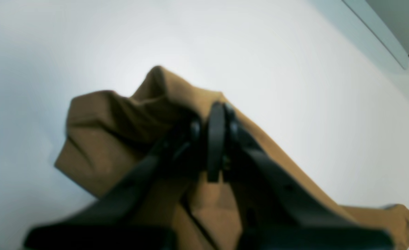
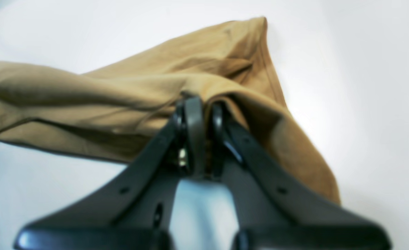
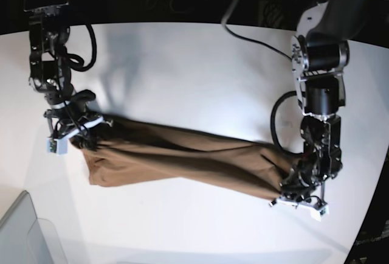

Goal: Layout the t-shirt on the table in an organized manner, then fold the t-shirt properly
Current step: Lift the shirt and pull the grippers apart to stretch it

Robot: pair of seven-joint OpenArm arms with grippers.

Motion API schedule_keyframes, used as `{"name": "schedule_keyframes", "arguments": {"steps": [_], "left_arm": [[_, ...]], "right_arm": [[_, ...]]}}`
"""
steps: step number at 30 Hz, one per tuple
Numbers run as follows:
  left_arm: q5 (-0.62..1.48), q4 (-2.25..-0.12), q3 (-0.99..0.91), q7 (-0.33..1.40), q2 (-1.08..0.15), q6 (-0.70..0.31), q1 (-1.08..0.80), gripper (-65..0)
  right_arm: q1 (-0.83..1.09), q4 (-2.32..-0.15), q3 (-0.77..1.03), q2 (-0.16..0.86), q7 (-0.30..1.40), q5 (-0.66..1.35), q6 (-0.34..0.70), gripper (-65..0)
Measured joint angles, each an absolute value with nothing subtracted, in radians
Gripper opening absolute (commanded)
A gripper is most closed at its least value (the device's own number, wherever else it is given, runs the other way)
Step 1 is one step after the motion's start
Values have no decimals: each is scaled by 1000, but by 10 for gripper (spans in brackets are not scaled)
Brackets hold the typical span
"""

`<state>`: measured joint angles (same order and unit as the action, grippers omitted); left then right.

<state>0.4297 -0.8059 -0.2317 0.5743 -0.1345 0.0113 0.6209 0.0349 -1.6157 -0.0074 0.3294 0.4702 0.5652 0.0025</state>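
While both arms stretch the garment between them, the near end at about 4 o'clock in the base view is clamped by the left pincer point(image 3: 290, 186), its jaws fully closed on a bunch of tan cloth. The t-shirt point(image 3: 182, 157) runs from there as a long twisted rope across the white bench point(image 3: 194, 69) toward 9 o'clock, where the right pincer point(image 3: 82, 131) is likewise closed tight on the other end. Both wrist views show fabric gathered into the closed tips, with loose folds hanging beside them.

My judgement is that the main risk is the twist: pulled taut like this, the shirt may set down as a crumpled band, not a flat layout, because each grip holds a wad and not a clean edge. Pulling harder could slip cloth out of one grip, dropping that end. Which shirt parts are held cannot be told.
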Motion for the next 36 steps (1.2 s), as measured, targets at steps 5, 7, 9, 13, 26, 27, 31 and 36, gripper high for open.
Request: {"name": "schedule_keyframes", "arguments": {"steps": [5,7,9,13,26,27,31,36], "left_arm": [[430,-851,-232,696,-138,12,615,-443],[428,-879,-232,698,-139,12,613,-337],[430,-921,-232,700,-141,12,603,-242],[429,-1079,-231,700,-139,6,510,-189],[426,-1153,-232,649,-138,8,336,-325],[427,-1153,-232,624,-137,7,329,-325],[429,-1151,-232,579,-134,8,304,-325],[430,-1061,-232,567,-133,7,310,-326]], "right_arm": [[0,-1610,-7,326,503,565,3,-650],[1,-1610,-7,321,503,565,3,-650],[6,-1610,-7,318,510,566,3,-650],[7,-1610,-7,318,509,565,3,-650],[31,-1610,-7,319,509,566,3,-650],[31,-1610,-7,319,508,566,3,-650],[33,-1610,-7,319,509,566,3,-650],[34,-1610,-7,319,508,566,3,-650]]}}
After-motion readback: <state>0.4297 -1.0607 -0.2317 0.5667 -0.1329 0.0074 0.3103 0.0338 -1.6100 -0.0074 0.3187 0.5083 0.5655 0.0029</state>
